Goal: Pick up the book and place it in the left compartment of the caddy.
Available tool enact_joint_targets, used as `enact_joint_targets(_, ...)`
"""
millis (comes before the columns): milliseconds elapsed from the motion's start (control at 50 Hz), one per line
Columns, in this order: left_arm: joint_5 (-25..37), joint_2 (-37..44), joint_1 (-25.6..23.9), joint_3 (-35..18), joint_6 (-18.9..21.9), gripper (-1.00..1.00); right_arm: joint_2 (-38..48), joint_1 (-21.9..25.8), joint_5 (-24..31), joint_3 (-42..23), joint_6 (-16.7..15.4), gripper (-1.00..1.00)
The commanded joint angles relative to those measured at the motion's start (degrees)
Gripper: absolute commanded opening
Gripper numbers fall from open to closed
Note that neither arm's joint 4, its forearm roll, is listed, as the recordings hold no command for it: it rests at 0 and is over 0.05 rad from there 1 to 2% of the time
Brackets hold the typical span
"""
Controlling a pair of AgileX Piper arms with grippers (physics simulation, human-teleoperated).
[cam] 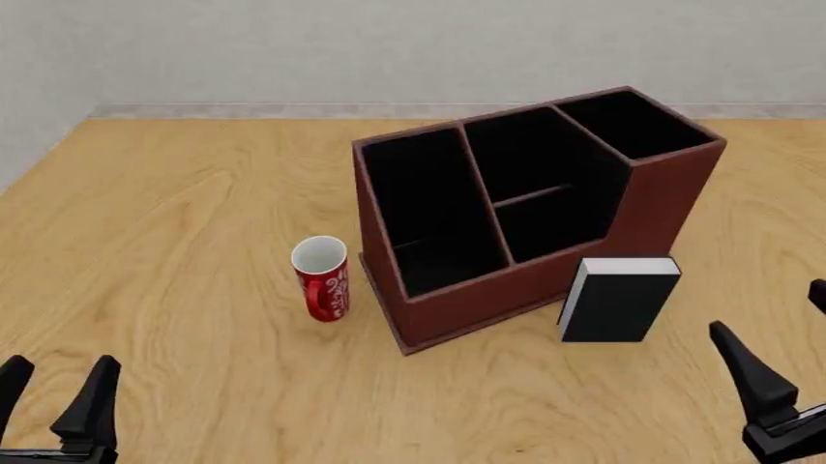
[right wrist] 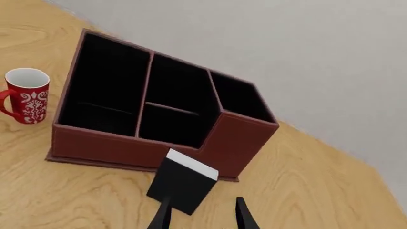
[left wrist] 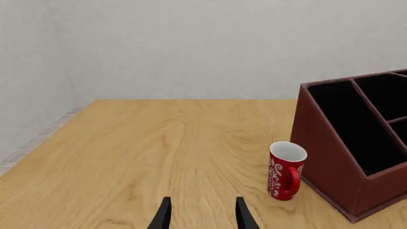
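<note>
Front view overlooks the table; all 3 views share the caddy (cam: 516, 208).

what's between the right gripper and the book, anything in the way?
Nothing. In the front view the stretch from the right gripper to the book is bare table; the right wrist view shows the book just past the open jaws.

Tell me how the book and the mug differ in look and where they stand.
The book is a plain black block with white page edges; the mug is round, red with white patterning. The book stands at the caddy's near right, close to the right gripper; the mug stands off its left side. Both are upright on the table.
</note>
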Motion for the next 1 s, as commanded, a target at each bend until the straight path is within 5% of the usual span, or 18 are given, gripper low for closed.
enact_joint_targets(20,0.0,0.0,0.0,0.0,0.0,1.00,4.7,2.1,5.1,-4.7,-6.2,1.00)
enact_joint_targets(200,0.0,0.0,0.0,0.0,0.0,1.00,8.4,2.1,10.3,-9.3,-13.1,1.00)
enact_joint_targets(220,0.0,0.0,0.0,0.0,0.0,1.00,13.6,2.1,14.9,-16.3,-20.1,1.00)
enact_joint_targets(740,0.0,0.0,0.0,0.0,0.0,1.00,21.5,3.4,19.7,-20.3,-31.2,1.00)
enact_joint_targets(760,0.0,0.0,0.0,0.0,0.0,1.00,30.0,4.1,19.2,-22.0,-38.2,1.00)
enact_joint_targets(780,0.0,0.0,0.0,0.0,0.0,1.00,30.3,3.9,19.0,-21.9,-38.8,1.00)
enact_joint_targets(1000,0.0,0.0,0.0,0.0,0.0,1.00,33.4,4.0,18.9,-22.8,-39.7,1.00)
